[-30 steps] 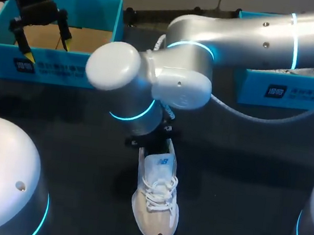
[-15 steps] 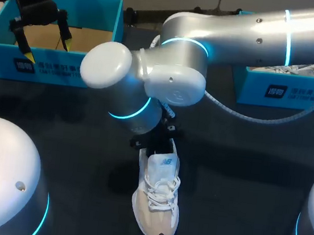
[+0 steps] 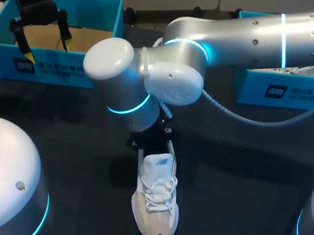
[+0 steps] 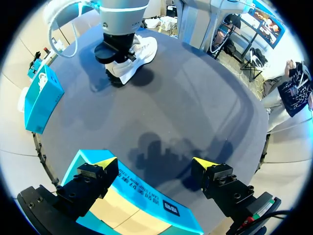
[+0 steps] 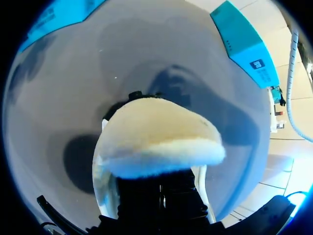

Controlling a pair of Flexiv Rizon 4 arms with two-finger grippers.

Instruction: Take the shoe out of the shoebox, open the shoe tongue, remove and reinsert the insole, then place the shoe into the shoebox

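White-and-beige lace-up sneaker (image 3: 157, 203) stands on the dark surface (image 3: 241, 179), the right gripper (image 3: 153, 139) at its heel. Its fingers are hidden behind a cream pad (image 5: 161, 142), so the grip cannot be told. This is likely the insole step: press it down into the shoe. The left gripper (image 4: 155, 164), fingers wide open and empty, hangs over the teal cardboard shoebox (image 4: 142, 193), well beyond the heel.

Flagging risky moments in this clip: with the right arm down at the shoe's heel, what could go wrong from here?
1. The shoe stands free on the table, and the open left tool hangs far off over the left shoebox, so a push by the right tool might shift or tip it.
2. The right wrist view is filled by a cream part of the shoe, hiding the grip; a slip could go unnoticed.
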